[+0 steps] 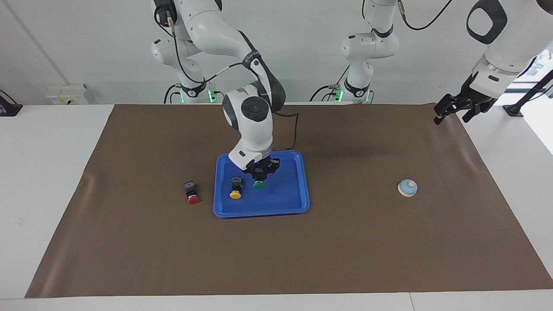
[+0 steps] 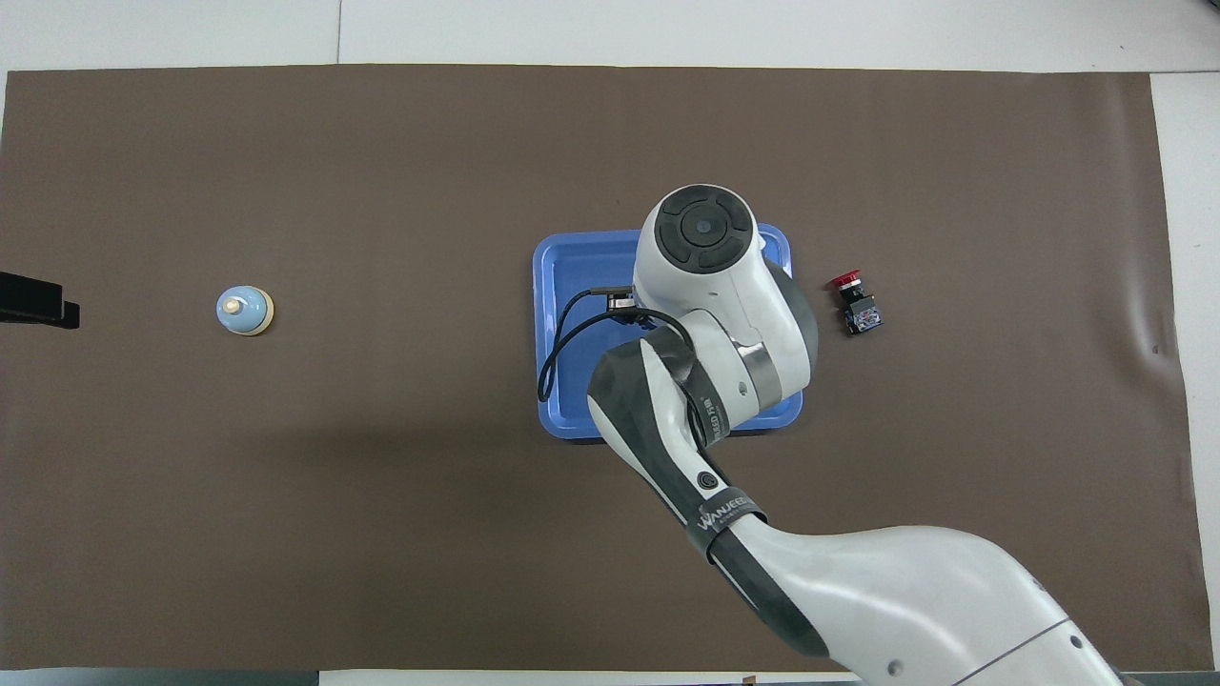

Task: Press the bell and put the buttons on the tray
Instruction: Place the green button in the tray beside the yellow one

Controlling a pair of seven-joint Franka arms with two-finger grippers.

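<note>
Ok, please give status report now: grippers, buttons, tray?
Right gripper over tray, on green button. Yellow button in tray. Red button beside tray. Left gripper waits.

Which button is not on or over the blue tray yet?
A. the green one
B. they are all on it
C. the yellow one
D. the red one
D: the red button lies on the brown mat beside the tray, while the yellow button sits in the tray and the green button is held over the tray by the right gripper.

Right gripper (image 1: 259, 170) lowered, jaws clamped — left gripper (image 1: 459, 108) waits.
</note>
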